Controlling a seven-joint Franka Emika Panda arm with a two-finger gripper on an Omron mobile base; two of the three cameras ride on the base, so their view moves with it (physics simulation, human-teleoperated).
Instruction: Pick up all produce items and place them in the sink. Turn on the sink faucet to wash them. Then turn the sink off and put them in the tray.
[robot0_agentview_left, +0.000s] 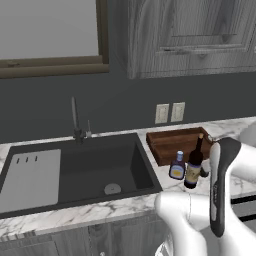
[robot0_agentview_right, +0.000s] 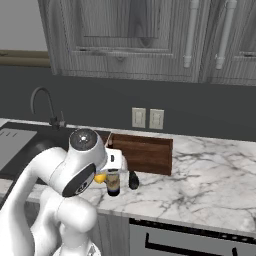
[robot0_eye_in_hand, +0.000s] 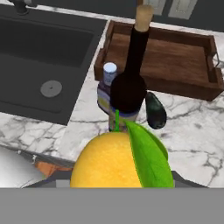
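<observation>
Lemon (robot0_eye_in_hand: 116, 159), judged light, firm and smooth-skinned, best gripped across its middle; gripper (robot0_agentview_right: 102, 176) jaws part-open, apparently closed around it.

A lemon (robot0_eye_in_hand: 114, 159) with a green leaf (robot0_eye_in_hand: 148, 155) sits close at the bottom. Just beyond it stands a wine bottle (robot0_eye_in_hand: 130, 83), with a small blue-capped bottle (robot0_eye_in_hand: 108, 87) touching its left side. A dark green oval item (robot0_eye_in_hand: 155, 110) lies on the marble counter (robot0_eye_in_hand: 192, 131) right of the bottle. Behind is the wooden tray (robot0_eye_in_hand: 175, 61); at left, the dark sink (robot0_eye_in_hand: 39, 48) with its drain (robot0_eye_in_hand: 51, 88)
</observation>
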